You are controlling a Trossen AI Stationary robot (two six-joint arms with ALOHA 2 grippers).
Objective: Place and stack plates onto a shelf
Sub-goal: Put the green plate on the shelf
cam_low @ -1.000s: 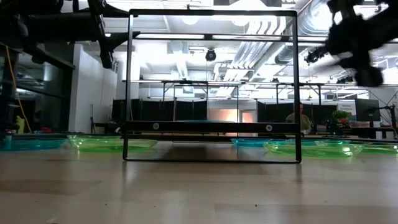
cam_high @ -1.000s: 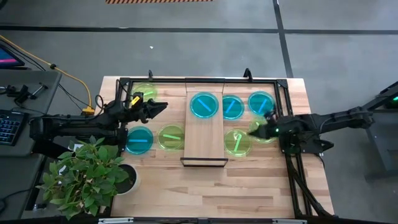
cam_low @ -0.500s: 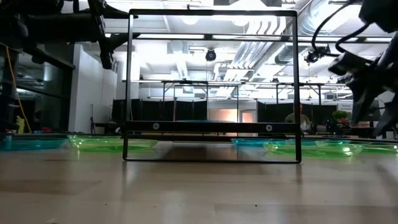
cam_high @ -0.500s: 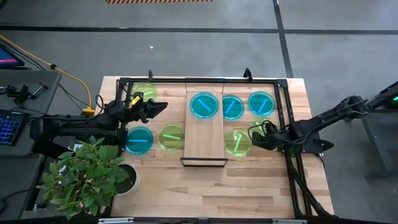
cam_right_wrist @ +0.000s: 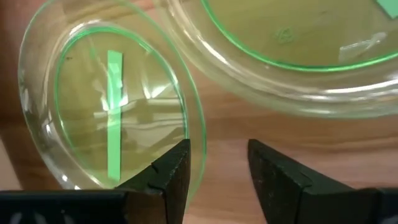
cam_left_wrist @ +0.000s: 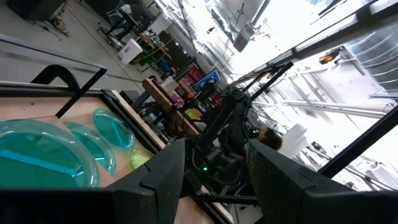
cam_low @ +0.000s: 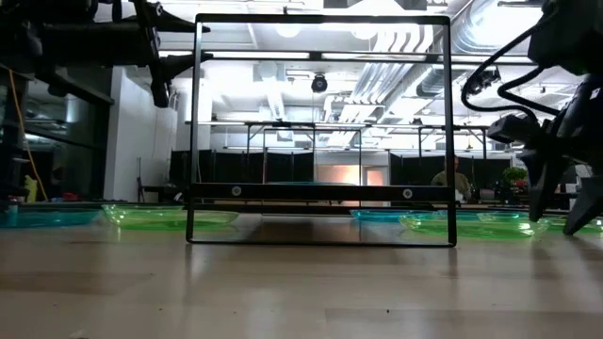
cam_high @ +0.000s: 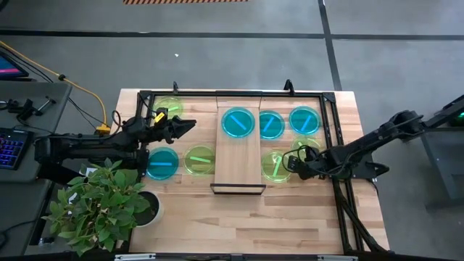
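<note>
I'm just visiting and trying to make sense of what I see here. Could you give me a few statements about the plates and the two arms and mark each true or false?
1. One blue plate lies on the wooden shelf. True.
2. The right gripper is beside a green plate, its fingers open. True.
3. The left gripper is holding a plate. False: it hangs empty above the table, left of the shelf.
4. All the plates are blue. False: several are green, such as the one left of the shelf.
5. A potted plant stands at the table's corner. True.
</note>
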